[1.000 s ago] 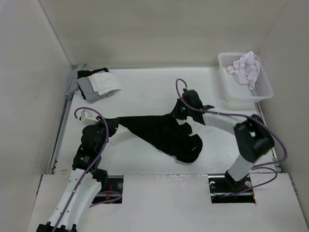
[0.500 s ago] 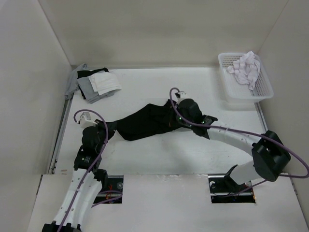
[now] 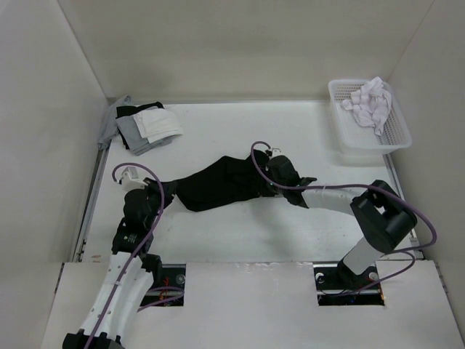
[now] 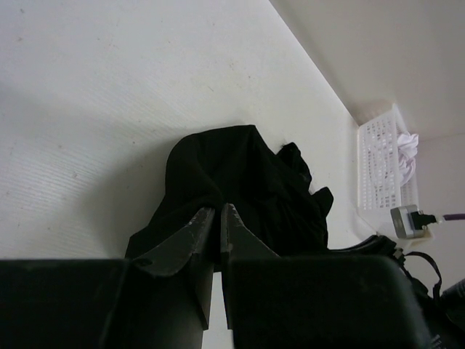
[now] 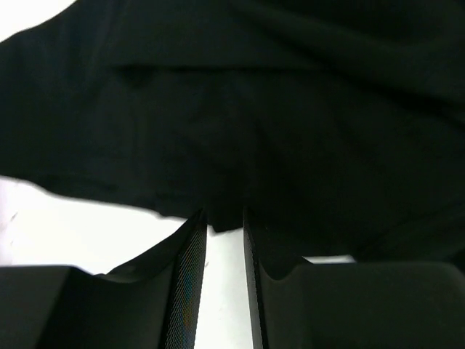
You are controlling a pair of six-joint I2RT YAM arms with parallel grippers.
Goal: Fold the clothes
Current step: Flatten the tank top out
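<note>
Left fingers [image 4: 190,243] pinched shut on the black clothes [image 3: 225,182]; right fingers [image 5: 185,280] parted at its edge
Soft matte fabric lies bunched, creased, mid-way across the smooth white worktop [image 3: 240,134], open surface on every side

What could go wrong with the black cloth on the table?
The plain black soft fabric garment lies bunched in a crumpled strip, so a fold made now could trap wrinkles. The left hand pinches one end; pulling hard might drag the whole bundle instead of spreading it. The right hand is parted at the cloth's edge, so fabric may snag on a finger as it lifts.
</note>
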